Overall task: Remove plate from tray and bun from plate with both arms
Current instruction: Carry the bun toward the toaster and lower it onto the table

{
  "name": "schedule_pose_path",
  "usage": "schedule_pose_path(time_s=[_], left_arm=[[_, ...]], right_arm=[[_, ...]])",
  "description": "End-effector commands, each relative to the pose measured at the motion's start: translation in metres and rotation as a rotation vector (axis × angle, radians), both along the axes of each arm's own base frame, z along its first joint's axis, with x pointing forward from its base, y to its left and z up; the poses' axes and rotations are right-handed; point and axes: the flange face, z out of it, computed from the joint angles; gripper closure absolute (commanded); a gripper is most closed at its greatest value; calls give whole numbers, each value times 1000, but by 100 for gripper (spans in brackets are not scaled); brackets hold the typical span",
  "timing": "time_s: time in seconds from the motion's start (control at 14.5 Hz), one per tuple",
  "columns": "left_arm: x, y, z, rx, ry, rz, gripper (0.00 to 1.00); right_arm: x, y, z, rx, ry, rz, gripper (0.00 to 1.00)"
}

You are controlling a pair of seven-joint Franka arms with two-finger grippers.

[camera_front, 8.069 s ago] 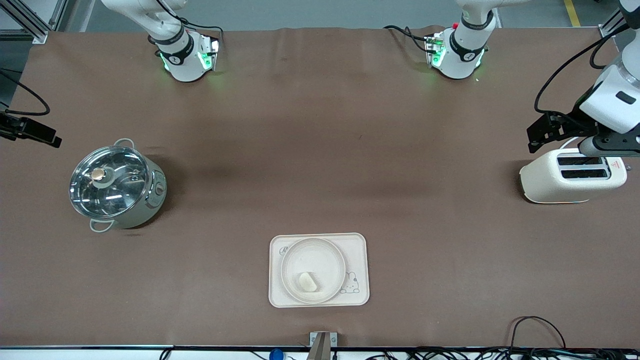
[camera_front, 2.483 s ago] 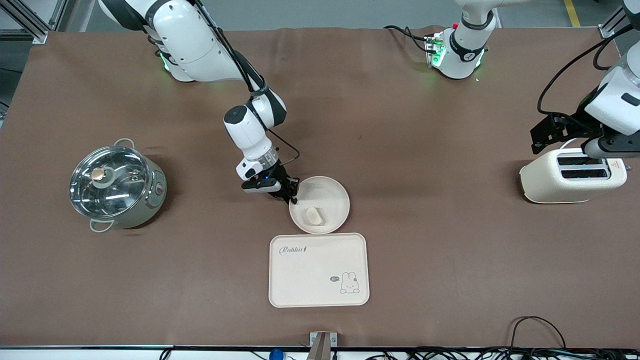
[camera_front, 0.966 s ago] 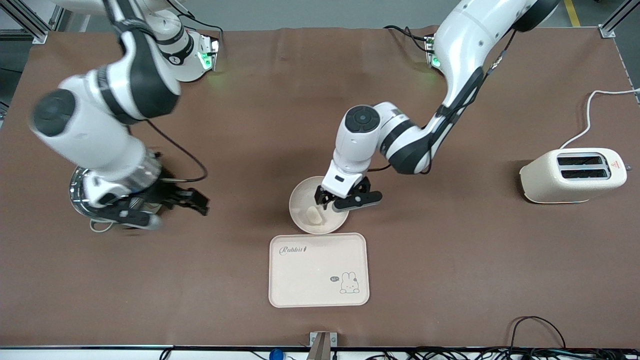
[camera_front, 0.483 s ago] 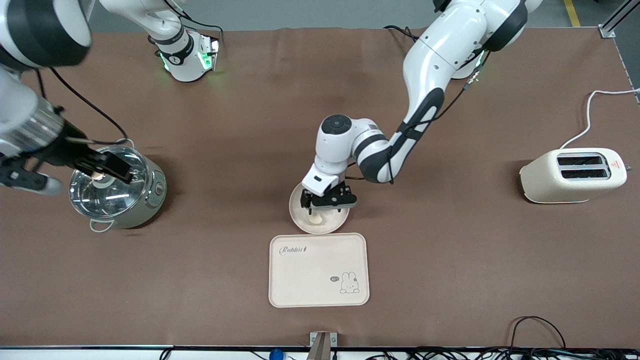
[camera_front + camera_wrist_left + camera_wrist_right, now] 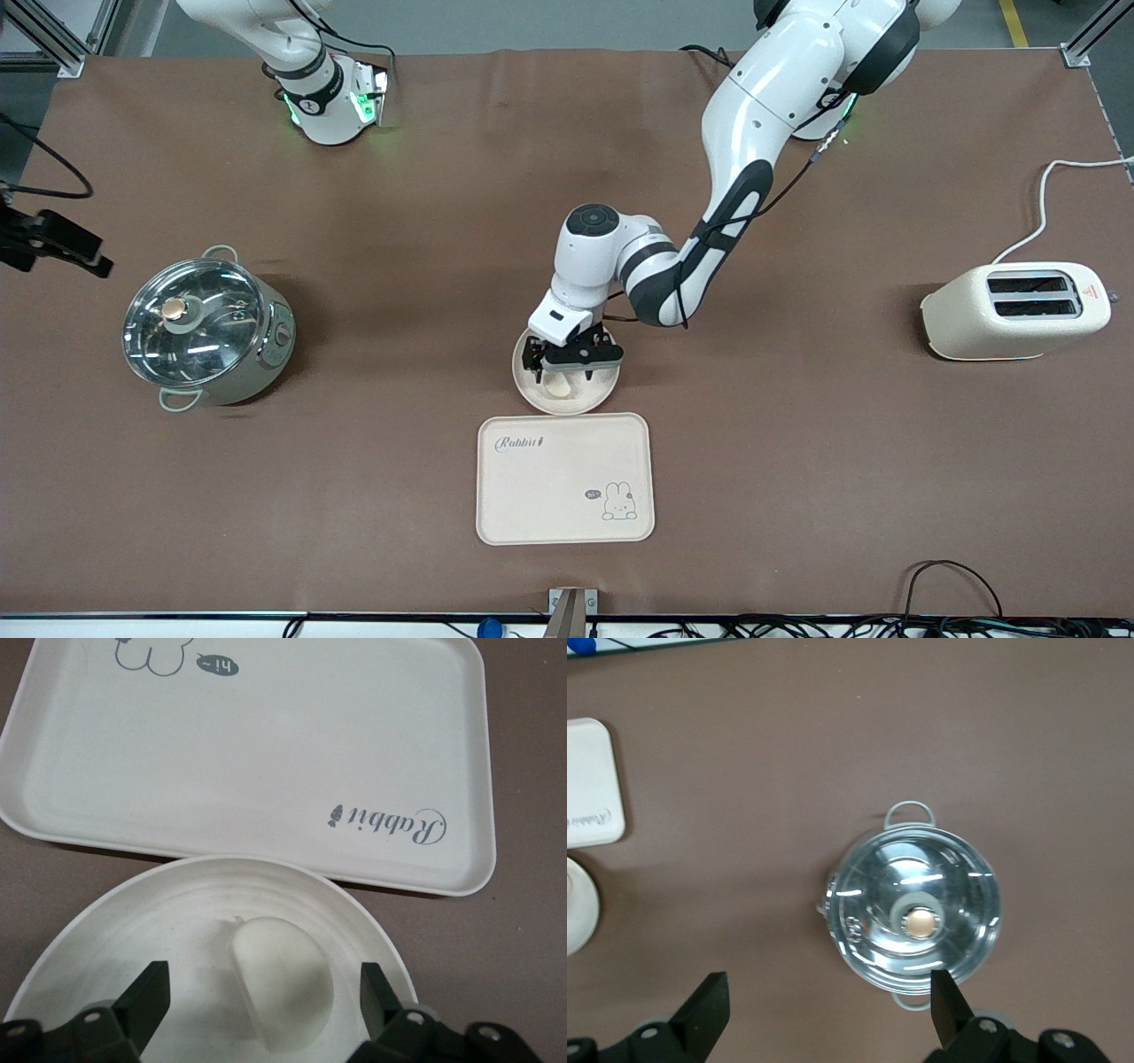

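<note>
Smooth half-oval bun on round plate

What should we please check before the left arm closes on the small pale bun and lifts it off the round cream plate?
1. Round cream plate off the cream rectangular Rabbit tray, resting on the brown table: ok.
2. Small pale bun lying in the plate: ok.
3. Left pincer down over the bun, a finger on each side: ok.
4. Fingers apart with a gap to the bun, not yet gripping: ok.
5. Right pincer open, up over the lidded steel pot, waiting away from the plate: ok.
</note>
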Motion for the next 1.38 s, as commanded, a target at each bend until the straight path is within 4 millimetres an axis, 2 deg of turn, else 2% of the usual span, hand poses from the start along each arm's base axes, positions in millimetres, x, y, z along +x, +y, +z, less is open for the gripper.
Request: schedule_pose_path(time_s=[0.0,0.34,0.41,0.48,0.62,0.69,0.83,1.03,1.17,1.31], left_arm=[[1,-7,-7,-10,-19,3,22],[-1,-9,-13,-4,-17,-3,66],[3,-4,-13,7,-27,0,67],[6,-2,-10,7,-31,-2,72],[8,-3,0,-2,-36,8,95],[10,-2,5,-2,-38,12,100],[20,8,16,28,-46,21,100],[23,16,37,127,19,5,100],[39,33,52,149,38,-46,100],[60,59,52,174,45,-92,100]], right_arm=[[-9,-4,0,3,14,37,0],[-10,9,4,1,24,49,0],[-10,19,7,-3,21,65,0],[-12,19,5,-1,41,67,0],[-12,21,5,-4,46,72,0],[-12,20,6,-4,44,72,0],[-11,27,5,-4,44,83,0],[-11,32,5,-5,41,95,0],[-10,33,4,-5,40,95,0],[-10,33,3,-5,41,93,0]])
